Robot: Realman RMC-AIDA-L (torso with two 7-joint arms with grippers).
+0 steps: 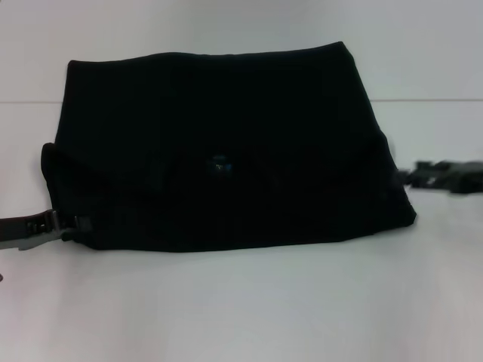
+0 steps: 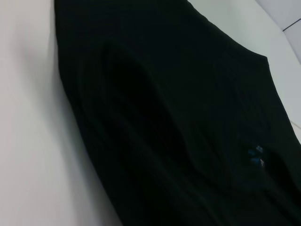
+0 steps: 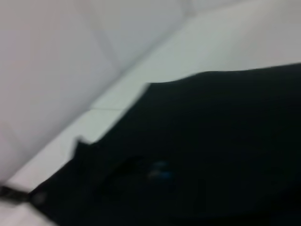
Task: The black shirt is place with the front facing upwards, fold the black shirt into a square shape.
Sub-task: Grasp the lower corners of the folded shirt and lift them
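Note:
The black shirt (image 1: 226,136) lies on the white table (image 1: 241,309) folded into a wide block, with a small blue neck label (image 1: 219,164) showing near its middle. The shirt's left side bulges in a soft fold. My left gripper (image 1: 75,225) sits at the shirt's near left corner, against the cloth edge. My right gripper (image 1: 413,178) is at the shirt's right edge, well above the table. The left wrist view is filled by the shirt (image 2: 188,117) and shows the label (image 2: 256,155). The right wrist view looks across the shirt (image 3: 225,141) and its label (image 3: 160,170).
A seam line (image 1: 423,99) crosses the white table behind the shirt. Bare table surface lies in front of the shirt and to both sides of it.

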